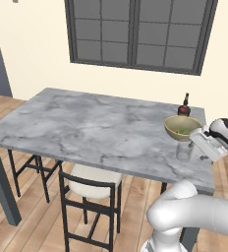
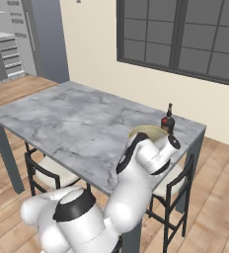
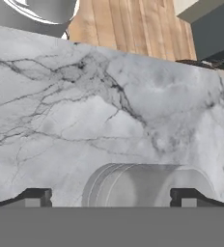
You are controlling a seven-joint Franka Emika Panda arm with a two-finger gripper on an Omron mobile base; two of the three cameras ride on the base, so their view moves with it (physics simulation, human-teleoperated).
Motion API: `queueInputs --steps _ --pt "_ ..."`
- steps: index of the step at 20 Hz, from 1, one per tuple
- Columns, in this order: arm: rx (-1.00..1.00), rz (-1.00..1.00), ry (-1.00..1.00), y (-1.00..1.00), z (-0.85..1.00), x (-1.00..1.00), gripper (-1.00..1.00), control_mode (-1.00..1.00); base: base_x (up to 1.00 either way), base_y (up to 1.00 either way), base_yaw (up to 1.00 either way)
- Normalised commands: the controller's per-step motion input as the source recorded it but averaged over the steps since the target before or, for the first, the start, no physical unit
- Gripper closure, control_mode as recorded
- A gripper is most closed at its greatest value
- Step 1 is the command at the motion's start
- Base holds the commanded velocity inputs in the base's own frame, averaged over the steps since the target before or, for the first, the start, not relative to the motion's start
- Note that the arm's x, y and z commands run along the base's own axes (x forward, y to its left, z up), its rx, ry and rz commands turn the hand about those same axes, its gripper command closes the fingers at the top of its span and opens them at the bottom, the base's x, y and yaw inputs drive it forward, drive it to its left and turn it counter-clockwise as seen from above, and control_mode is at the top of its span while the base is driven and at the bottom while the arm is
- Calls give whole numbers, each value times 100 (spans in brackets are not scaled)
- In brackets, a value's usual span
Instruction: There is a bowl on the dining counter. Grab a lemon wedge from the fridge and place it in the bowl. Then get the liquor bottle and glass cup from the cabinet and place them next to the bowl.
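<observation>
On the right end of the dining counter [image 1: 86,128] stands the olive-tan bowl [image 1: 183,127] with a small yellow-green lemon wedge [image 1: 185,131] inside it. Just behind the bowl stands the dark liquor bottle [image 1: 185,107] with its red band. In front of the bowl, near the counter's front edge, the clear glass cup [image 1: 184,152] stands upright on the marble. My gripper [image 1: 194,142] is right beside it, open. In the hand view the glass cup [image 3: 147,185] sits between my spread fingertips [image 3: 34,197]; the left tip stands clear of the glass. From the right, my arm hides part of the bowl [image 2: 146,130]; the bottle [image 2: 168,121] rises behind it.
A cushioned black-framed chair [image 1: 89,189] is tucked under the front of the counter, and another chair [image 2: 173,190] stands at its right end. A dark-framed window [image 1: 135,32] is on the wall behind. The fridge [image 2: 10,44] stands at the far left.
</observation>
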Motion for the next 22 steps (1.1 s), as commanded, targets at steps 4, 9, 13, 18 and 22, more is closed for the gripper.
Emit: queueInputs --steps 4,9,13,18,22 --pt "0 -1 -14 0 42 -58 -100 -100 0 0 0" --pt "0 0 -23 0 70 -59 -100 -100 0 0 0" --pt "0 0 -24 0 81 -51 -100 -100 0 0 0" --pt "0 0 -23 0 78 -55 -100 -100 0 0 0" --pt "0 0 -14 12 62 -66 -100 -100 0 0 0"
